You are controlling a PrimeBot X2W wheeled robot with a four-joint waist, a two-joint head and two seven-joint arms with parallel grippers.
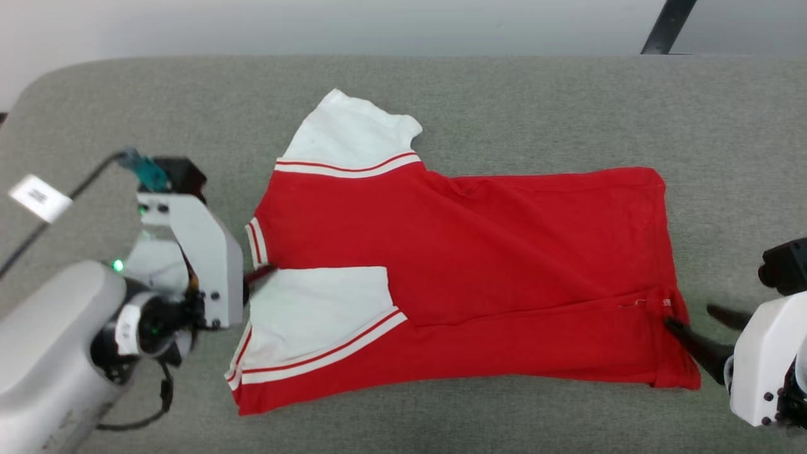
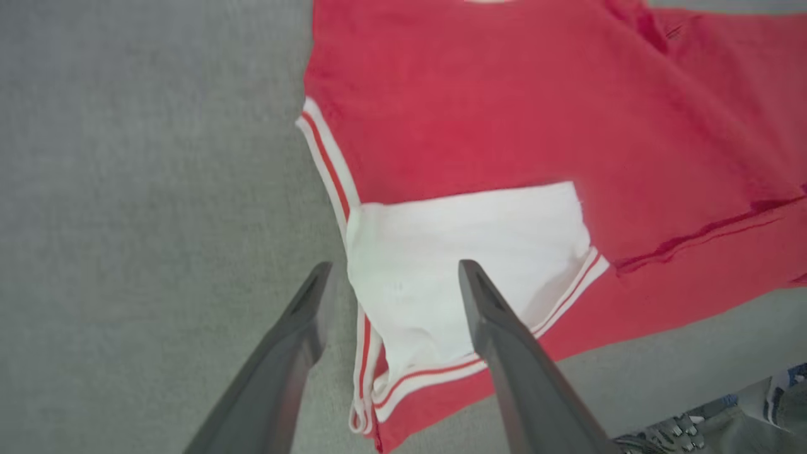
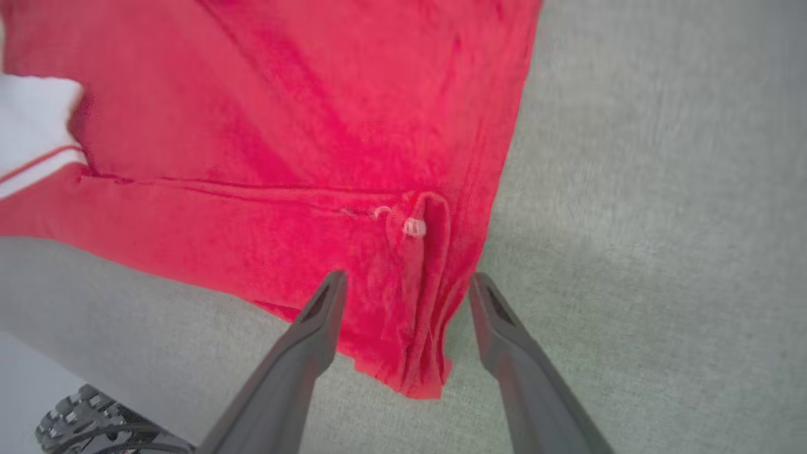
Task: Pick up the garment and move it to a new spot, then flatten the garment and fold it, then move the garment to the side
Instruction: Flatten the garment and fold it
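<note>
The red jersey (image 1: 466, 252) lies folded on the grey counter (image 1: 504, 107). Left jaws gape around its white sleeve (image 2: 454, 252), right jaws around its hem corner (image 3: 410, 302); neither grips.

Left arm, lower left of head view: rounded pale-grey forearm (image 1: 44, 340), white angular wrist bracket (image 1: 202, 252) with small black screws (image 1: 215, 294), green LED (image 1: 117, 265), teal connector (image 1: 144, 169) on top. Thin black cable (image 1: 82, 186) with a white label tag (image 1: 39, 197), black cable loop (image 1: 157, 410) underneath. Right arm, lower right: white housing (image 1: 766, 359) with black screws, black block (image 1: 785, 265) above. Left gripper (image 2: 394, 268) and right gripper (image 3: 410, 277): two long tapered matte dark-grey fingers (image 2: 523, 378) each.
</note>
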